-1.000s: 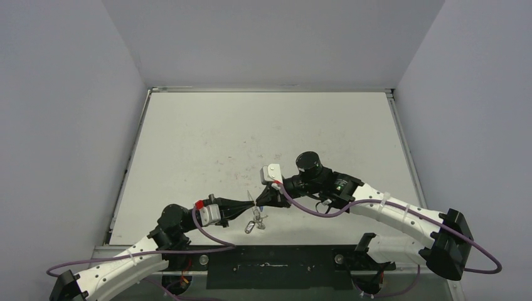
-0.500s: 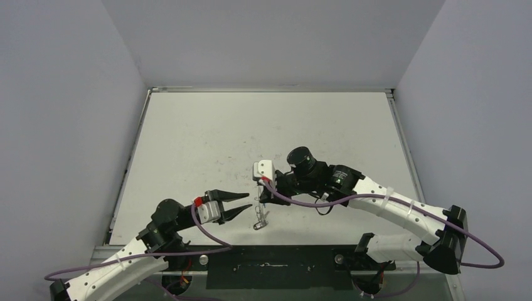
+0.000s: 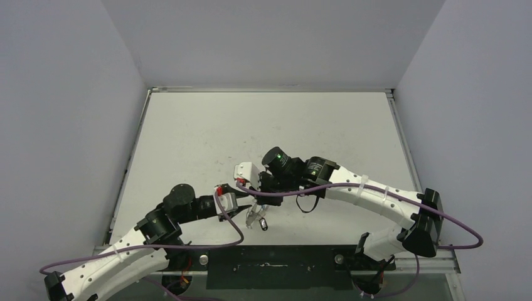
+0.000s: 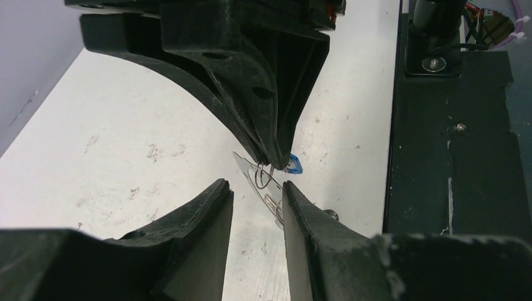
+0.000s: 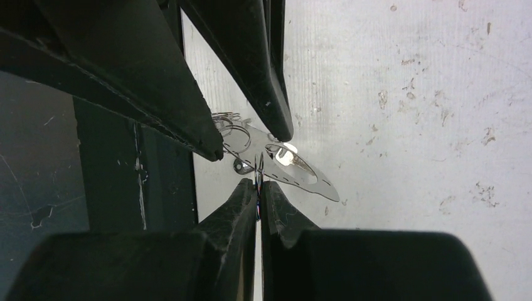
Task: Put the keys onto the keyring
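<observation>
My right gripper (image 5: 258, 183) is shut on a thin edge-on piece with a trace of blue, seemingly the blue-headed key (image 4: 293, 166). The pale keyring plate (image 5: 306, 174) hangs from it well above the table, with wire loops (image 5: 229, 133) along its rim. A small dark round head (image 5: 239, 165), seemingly the dark key, hangs beside the plate. My left gripper (image 4: 255, 185) is open, and its fingers straddle the plate's (image 4: 246, 168) lower end and the loops. In the top view the two grippers meet, left (image 3: 243, 195) and right (image 3: 256, 199), with the keyring (image 3: 254, 216) below them.
The white, scuffed table (image 3: 251, 125) stretches away behind the grippers. A black strip (image 3: 270, 266) with bolts runs along the near edge and shows in the left wrist view (image 4: 452, 125). Grey walls close in the sides and back.
The right arm has turned the keyring. The left gripper let go, opened and drew back, and has now come forward around the ring again.
</observation>
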Motion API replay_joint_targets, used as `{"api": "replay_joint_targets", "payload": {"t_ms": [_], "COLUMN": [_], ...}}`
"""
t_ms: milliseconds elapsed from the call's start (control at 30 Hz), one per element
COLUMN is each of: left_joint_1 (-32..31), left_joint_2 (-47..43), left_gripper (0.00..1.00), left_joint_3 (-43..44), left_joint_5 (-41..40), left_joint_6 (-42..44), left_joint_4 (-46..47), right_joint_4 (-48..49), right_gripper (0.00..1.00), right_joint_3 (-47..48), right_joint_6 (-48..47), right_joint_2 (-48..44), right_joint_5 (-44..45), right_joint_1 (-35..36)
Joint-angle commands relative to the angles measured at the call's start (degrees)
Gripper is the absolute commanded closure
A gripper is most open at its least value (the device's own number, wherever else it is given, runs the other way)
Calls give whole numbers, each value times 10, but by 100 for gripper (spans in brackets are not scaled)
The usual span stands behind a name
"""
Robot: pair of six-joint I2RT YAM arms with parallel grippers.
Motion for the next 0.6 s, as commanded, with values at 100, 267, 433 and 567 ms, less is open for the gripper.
{"api": "replay_joint_targets", "payload": {"t_ms": [100,267,433,567], "left_joint_1": [-1,-1,-1,-1], "left_joint_2": [23,29,33,43], "left_gripper": [69,72,77,80], "left_joint_3": [14,-6,-18,-20], "left_joint_5": [25,26,32,35], "left_joint_6": [13,3,-4,-1], "left_joint_4": [14,50,93,97], "right_joint_4": [9,20,19,23], "right_gripper": [100,100,100,100], "right_joint_3": [37,32,32,31], "right_joint_6": [18,20,20,20], "right_joint_2": [4,-1,0,-1], "right_joint_5": [5,-4,-4,-6], "right_joint_1": [10,11,11,13]}}
